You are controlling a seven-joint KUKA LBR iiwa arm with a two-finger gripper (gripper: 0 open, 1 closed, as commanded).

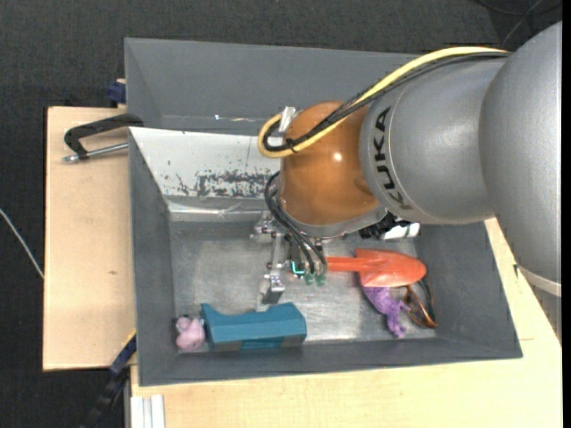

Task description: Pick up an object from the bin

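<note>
The big grey arm (446, 132) with its orange cover (326, 176) hogged the right side, reaching down into the bin (147, 266). The gripper (287, 283) hung low over bare floor mid-bin, just behind the blue block (254, 325) lying along the near wall. Honestly couldn't tell if it was open or closed. A pink toy (189, 333) touched the block's left end, and an orange scoop (379, 266) and purple toy (388, 308) lay to the right.

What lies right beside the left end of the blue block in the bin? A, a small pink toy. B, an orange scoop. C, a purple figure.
A: the small pink toy sits right at the left end of the blue block.
</note>
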